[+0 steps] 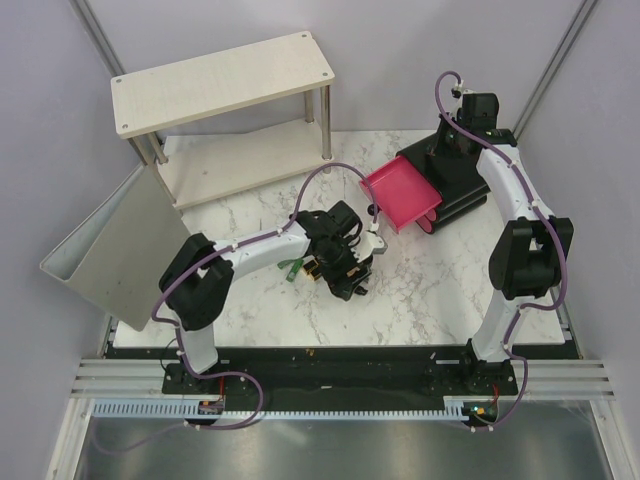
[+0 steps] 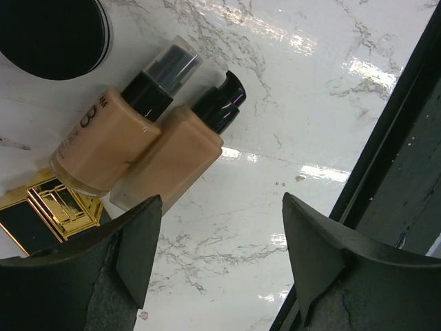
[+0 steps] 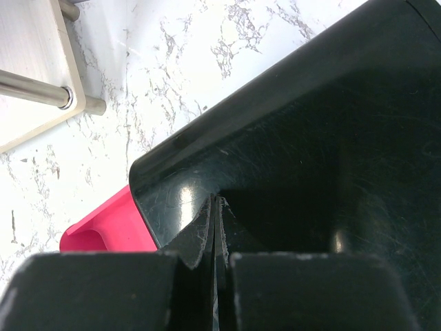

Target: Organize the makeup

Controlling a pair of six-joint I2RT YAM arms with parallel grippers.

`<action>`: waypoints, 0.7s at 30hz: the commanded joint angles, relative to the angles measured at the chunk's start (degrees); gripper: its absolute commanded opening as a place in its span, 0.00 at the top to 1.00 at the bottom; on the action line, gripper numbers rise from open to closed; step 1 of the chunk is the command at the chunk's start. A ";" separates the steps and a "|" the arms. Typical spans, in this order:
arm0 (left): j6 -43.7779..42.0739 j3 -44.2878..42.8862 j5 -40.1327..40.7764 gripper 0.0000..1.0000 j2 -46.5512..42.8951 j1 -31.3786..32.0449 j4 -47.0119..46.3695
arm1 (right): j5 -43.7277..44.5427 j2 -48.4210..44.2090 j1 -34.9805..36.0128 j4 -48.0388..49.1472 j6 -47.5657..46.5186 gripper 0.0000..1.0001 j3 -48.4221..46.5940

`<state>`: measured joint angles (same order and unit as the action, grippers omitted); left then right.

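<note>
My left jaws hang wide open and empty over the tabletop (image 2: 275, 89). The two beige bottles lie ahead of them, off towards the left finger. The pump-top bottle (image 2: 172, 155) lies flush against the clear-capped bottle (image 2: 96, 141), caps pointing away from the jaws. The black-and-gold case (image 2: 41, 210) sits just outside the left finger, by the bottles' bases, and the round black jar (image 2: 48, 34) lies farther ahead on the same side.

My right jaws are closed tight with nothing between them, their tips over the top of the black box (image 3: 310, 124). I can't tell whether they press on it. The pink drawer (image 1: 400, 195) stands pulled out.

I judge this to be the reach for a first bottle, with nothing stowed yet. Next I need to slide the left jaws forward and towards the left finger until they straddle the pump-top bottle. Since the bottles touch, a finger has little room between them, so the narrower black neck looks the safer grip.
</note>
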<state>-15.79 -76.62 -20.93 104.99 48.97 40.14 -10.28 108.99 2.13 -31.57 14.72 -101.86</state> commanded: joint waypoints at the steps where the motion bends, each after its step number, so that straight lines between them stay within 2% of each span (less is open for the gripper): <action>1: -0.82 -0.02 2.90 0.23 0.39 0.60 -3.22 | 0.62 1.31 0.15 -7.36 -1.62 1.00 3.07; 7: 1.37 2.61 7.55 0.22 -1.45 0.86 -9.28 | 0.44 1.23 0.07 -7.36 -1.54 1.00 3.16; 21: 1.20 6.83 7.13 0.25 1.01 1.48 -12.28 | 0.44 1.23 0.07 -7.63 -1.71 1.00 3.08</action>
<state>-15.33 -71.31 -13.63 105.41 49.65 29.39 -10.52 108.81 2.13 -31.20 14.55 -101.49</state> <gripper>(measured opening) 0.773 0.007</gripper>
